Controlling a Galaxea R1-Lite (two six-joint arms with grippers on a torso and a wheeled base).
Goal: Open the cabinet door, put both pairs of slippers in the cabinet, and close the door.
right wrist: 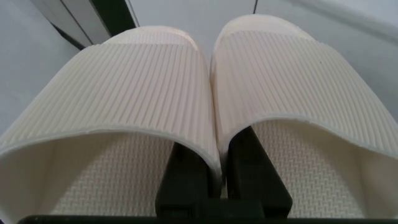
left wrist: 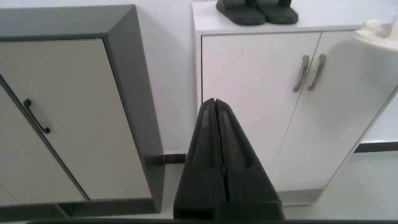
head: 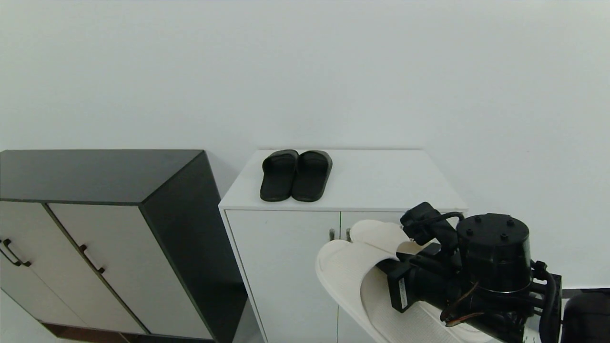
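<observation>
Shut white cabinet (head: 281,267), paired metal handles (left wrist: 311,71) at the door seam; inside hidden. On its top surface, black slippers (head: 295,175), side by side, smooth and matte, straps toward the wall. In front of the doors, ribbed cream slippers (head: 348,267), clamped together by the right gripper (right wrist: 221,177): one of the fingers (right wrist: 186,180) under each strap, pinching the touching inner walls. Heel ends hidden behind the arm. Left gripper (left wrist: 216,143) pressed closed on nothing, low before the cabinet. Alongside, dark cabinet (head: 119,176), also shut.
</observation>
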